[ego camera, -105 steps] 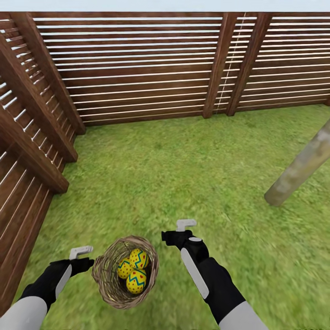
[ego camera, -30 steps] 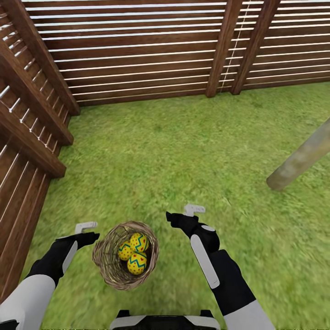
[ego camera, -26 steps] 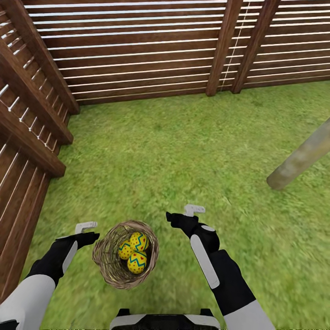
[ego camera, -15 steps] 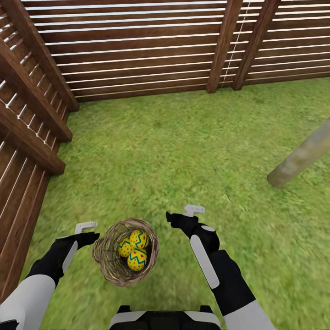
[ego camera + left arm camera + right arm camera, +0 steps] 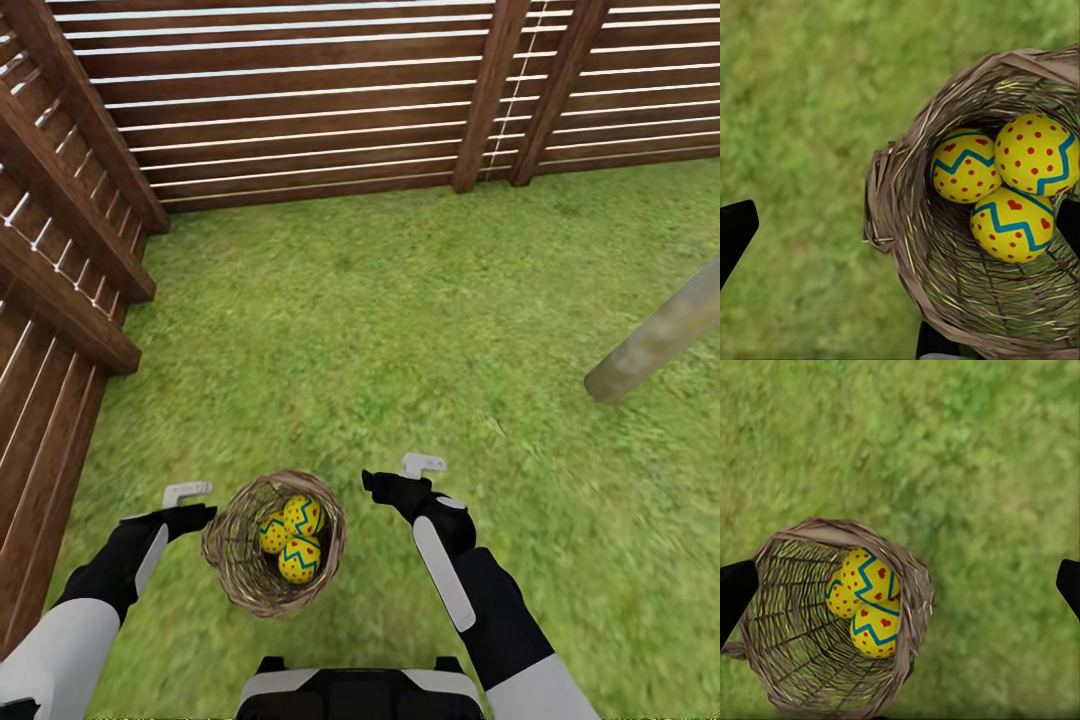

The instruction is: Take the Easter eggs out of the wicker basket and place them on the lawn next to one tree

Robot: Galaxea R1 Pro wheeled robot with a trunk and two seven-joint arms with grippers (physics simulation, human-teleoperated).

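The wicker basket (image 5: 238, 560) stands on the lawn (image 5: 400, 320) just ahead of me, between my arms. Three Easter eggs, yellow with red dots and blue zigzags, lie together inside it: one (image 5: 303, 515) on the far side, one (image 5: 271, 533) to its left, one (image 5: 298, 559) nearest me. They also show in the left wrist view (image 5: 1018, 225) and the right wrist view (image 5: 874, 626). My left gripper (image 5: 193, 510) hovers beside the basket's left rim, open and empty. To the right of the rim, my right gripper (image 5: 388, 485) hangs open and empty. The tree (image 5: 655, 340) rises at the right.
A dark brown slatted fence (image 5: 300, 110) closes the garden at the back and runs along the left (image 5: 50, 300), forming a corner. Open grass lies between the basket and the tree trunk. My base (image 5: 360, 690) shows at the bottom edge.
The whole view has crept forward and tilted down, so the fence sits higher and my base has come into sight. Basket, eggs and both open grippers keep their places relative to each other.
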